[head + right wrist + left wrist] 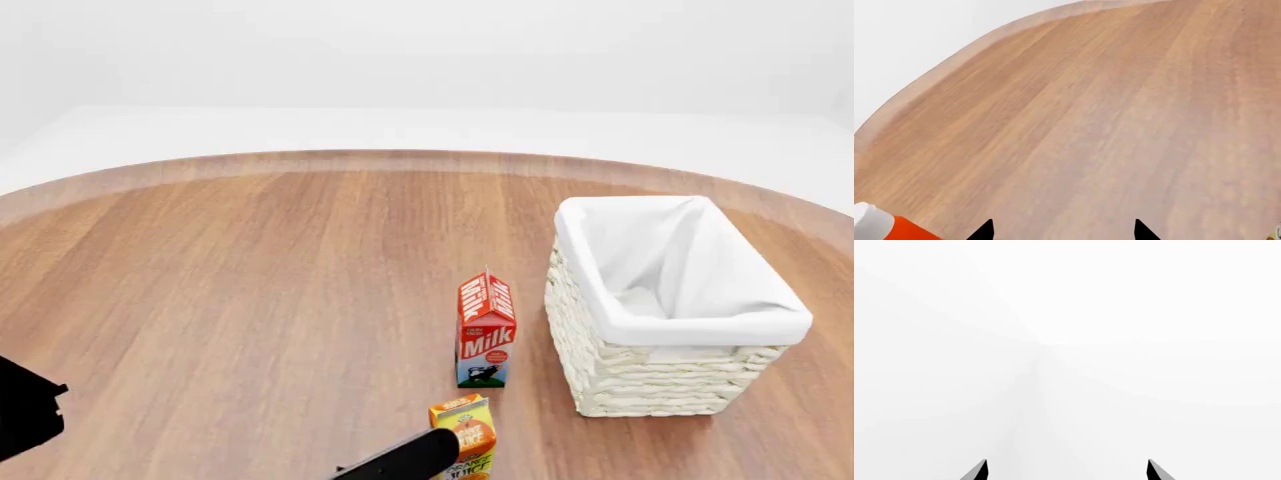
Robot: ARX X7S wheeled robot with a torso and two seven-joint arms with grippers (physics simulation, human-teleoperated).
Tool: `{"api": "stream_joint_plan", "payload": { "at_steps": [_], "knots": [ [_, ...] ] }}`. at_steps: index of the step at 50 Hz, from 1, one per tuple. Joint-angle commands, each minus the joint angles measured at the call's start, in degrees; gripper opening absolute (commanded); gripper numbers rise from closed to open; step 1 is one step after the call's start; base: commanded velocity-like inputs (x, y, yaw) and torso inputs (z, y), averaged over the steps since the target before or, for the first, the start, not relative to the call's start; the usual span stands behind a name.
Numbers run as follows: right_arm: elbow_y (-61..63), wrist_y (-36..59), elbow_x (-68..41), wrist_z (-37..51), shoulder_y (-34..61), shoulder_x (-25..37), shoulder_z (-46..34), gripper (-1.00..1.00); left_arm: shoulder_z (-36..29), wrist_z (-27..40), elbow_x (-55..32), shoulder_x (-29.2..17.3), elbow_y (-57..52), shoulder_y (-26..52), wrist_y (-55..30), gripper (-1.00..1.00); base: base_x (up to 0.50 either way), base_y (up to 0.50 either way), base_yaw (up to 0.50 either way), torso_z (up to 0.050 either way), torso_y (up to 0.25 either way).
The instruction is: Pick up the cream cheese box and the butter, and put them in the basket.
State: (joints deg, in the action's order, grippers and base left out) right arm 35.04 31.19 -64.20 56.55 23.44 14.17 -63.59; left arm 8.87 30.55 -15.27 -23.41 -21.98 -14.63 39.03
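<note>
Both sets of fingers are spread apart and hold nothing. Only the dark tips of the left gripper [1067,471] show in the left wrist view, and past them all is plain white, so I cannot tell what is below that gripper. Dark tips of the right gripper [1063,231] show in the right wrist view, with a wide gap between them, above bare brown wood of the table [1107,115]. At the edge of that view, near the tips, lies something orange-red with a white end [884,227]; I cannot tell what it is. In the head view a dark arm part [400,458] pokes in at the near edge, just beside the orange juice carton [465,432]. A bit farther away stands the red milk carton [486,330], upright. Next to it, on its right, sits the basket [674,385], white and woven, with a white cloth inside. Neither the cream cheese box nor the butter can be picked out in any view.
</note>
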Motion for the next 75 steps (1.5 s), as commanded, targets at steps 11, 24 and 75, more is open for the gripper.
{"api": "stream_joint_plan", "payload": {
  "at_steps": [11, 24, 75],
  "knots": [
    [-7.41, -2.67, 6.16, -5.22, -2.53, -0.63, -0.58, 1.00, 4.76, -0.36, -0.85, 0.70, -0.74, -1.63, 1.24, 1.00, 0.00, 0.00, 0.00, 0.000, 0.000],
    [-10.96, -3.31, 10.17, -6.13, -2.52, -0.18, -2.00, 1.00, 5.28, -0.17, -0.90, 0.79, -1.05, -1.93, 1.32, 1.00, 0.00, 0.00, 0.00, 0.000, 0.000],
    [-15.39, -4.01, 14.40, -8.40, -4.60, -0.53, -6.74, 1.00, 4.85, -0.33, -0.90, 0.80, -0.64, -1.40, 0.33, 1.00, 0.00, 0.00, 0.00, 0.000, 0.000]
  ]
}}
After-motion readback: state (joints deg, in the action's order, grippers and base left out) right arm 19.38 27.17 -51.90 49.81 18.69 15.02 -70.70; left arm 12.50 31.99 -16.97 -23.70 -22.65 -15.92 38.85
